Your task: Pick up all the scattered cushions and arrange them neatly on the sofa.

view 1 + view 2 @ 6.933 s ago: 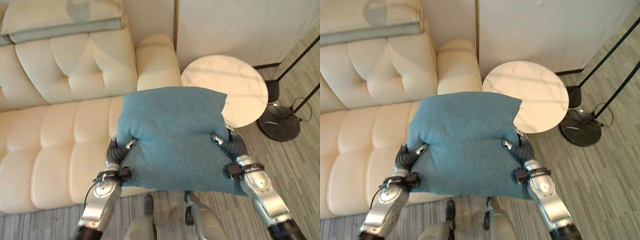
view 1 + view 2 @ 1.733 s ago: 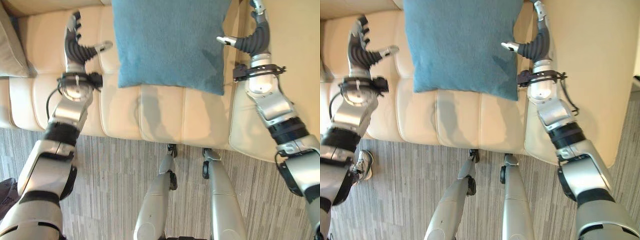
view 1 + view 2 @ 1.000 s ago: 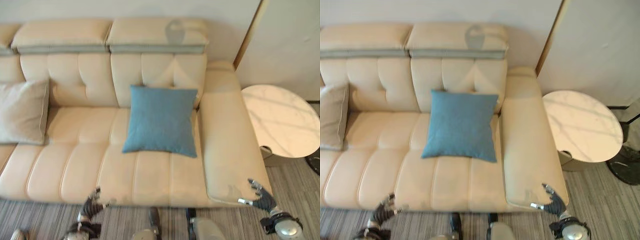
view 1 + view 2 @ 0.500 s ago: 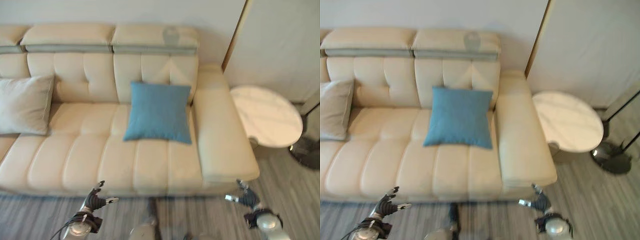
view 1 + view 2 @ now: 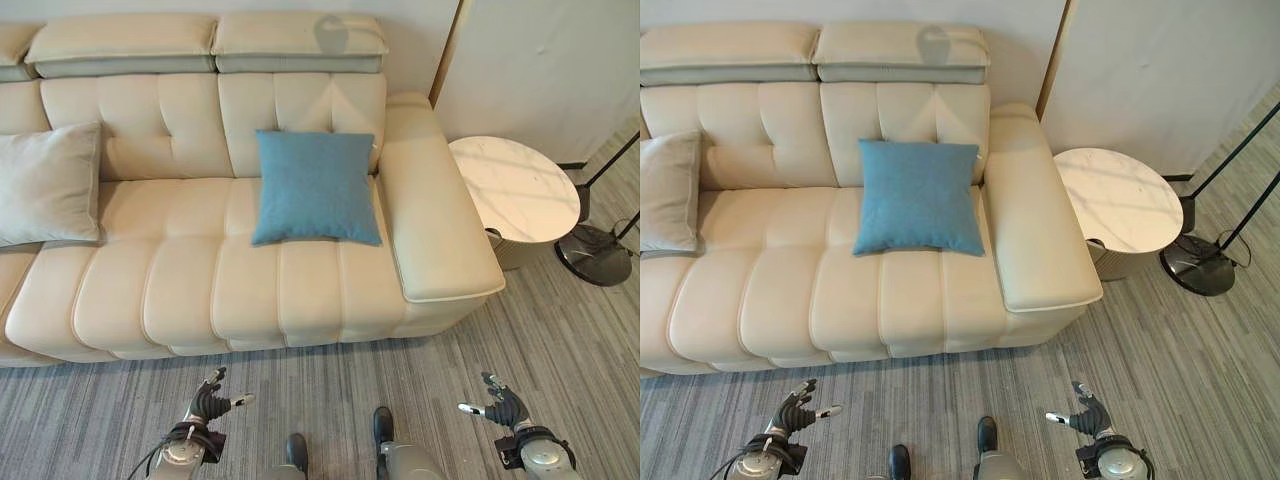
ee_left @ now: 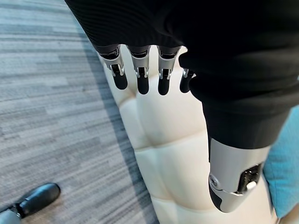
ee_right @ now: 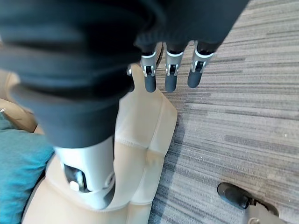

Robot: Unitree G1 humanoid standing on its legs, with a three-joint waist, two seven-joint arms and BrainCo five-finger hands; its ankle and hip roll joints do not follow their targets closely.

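Now the blue cushion (image 5: 316, 187) sits on the sofa (image 5: 200, 290). It leans against the backrest, close to the armrest on the robot's right side. It looks straight and tidy. A beige cushion (image 5: 48, 184) leans on the backrest too, near the sofa's other end, well apart from the blue one. Both cushions are on the seat, so that part of the job looks done.

On the striped grey floor (image 5: 330, 390) in front of the sofa, no cushion can be seen. So maybe nothing is left to pick up, but the floor to the sides and behind is out of sight, so I cannot be sure.

The left hand (image 5: 210, 400) hangs low over the floor with its fingers loose and spread, and it holds nothing. The right hand (image 5: 500, 407) is the same, fingers relaxed and empty.

A round white side table (image 5: 512, 188) stands just beside the armrest. A dark lamp base (image 5: 595, 253) stands near it.
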